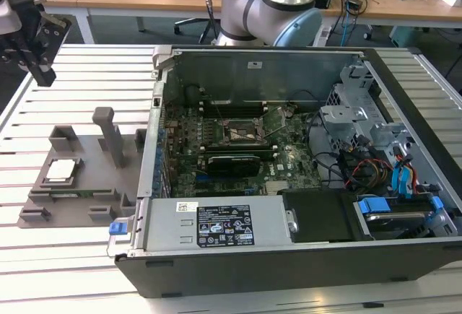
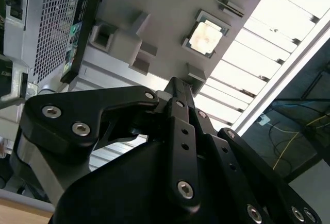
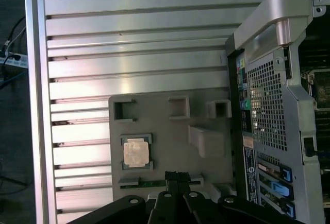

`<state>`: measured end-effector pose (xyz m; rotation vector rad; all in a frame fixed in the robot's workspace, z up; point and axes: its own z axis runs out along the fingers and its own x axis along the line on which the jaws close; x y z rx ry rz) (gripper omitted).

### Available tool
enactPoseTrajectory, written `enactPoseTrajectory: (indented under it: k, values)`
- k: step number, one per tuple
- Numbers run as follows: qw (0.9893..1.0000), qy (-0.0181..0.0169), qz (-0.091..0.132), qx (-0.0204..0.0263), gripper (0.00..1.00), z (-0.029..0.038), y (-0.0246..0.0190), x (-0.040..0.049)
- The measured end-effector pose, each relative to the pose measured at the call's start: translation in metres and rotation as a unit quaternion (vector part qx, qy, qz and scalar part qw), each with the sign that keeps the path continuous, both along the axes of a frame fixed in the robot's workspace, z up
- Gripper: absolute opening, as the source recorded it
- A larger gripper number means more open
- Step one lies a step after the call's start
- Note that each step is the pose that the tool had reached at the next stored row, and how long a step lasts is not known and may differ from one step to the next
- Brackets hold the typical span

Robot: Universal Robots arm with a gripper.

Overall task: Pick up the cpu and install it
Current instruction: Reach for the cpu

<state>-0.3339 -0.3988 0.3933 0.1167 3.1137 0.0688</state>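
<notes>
Jaws closed together and holding nothing, their black fingertips (image 3: 171, 178) pressed side by side in both wrist views; in the exterior view they hang in the air well above and beyond the far edge of a flat grey plate (image 1: 86, 184), which lies on a slatted metal surface (image 1: 72, 256). On that plate the cpu (image 1: 60, 170) rests flat in a shallow square recess, pale silver top facing up, near the plate's edge that faces away from the computer case (image 1: 289, 271). The jaws are well apart from the cpu and touch nothing. In the first wrist view the cpu (image 3: 136, 152) sits in its framed pocket; the second wrist view shows the cpu (image 2: 205, 36) lying flat on the plate beyond the fingertips. A grey upright post (image 1: 108, 133) rises from the plate, between the cpu and the case. Just beside the plate stands the open computer case, side panel off, with a green circuit board inside and a dark square socket (image 1: 242, 135) near the board's middle. Beyond the plate and the case is the arm's silver and blue base (image 1: 278, 3), then a wooden desk (image 1: 144, 0) with cables.
</notes>
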Motion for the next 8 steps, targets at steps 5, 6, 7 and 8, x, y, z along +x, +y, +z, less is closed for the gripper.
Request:
enactPoseTrajectory:
  k: [5, 6, 7, 8]
  values:
    - [1.0, 0.0, 0.0, 0.0, 0.11, 0.0, 0.0, -0.0091]
    - [1.0, 0.0, 0.0, 0.0, 0.11, 0.0, 0.0, -0.011]
    - [1.0, 0.0, 0.0, 0.0, 0.11, 0.0, 0.0, -0.0125]
    - [1.0, 0.0, 0.0, 0.0, 0.11, 0.0, 0.0, -0.0142]
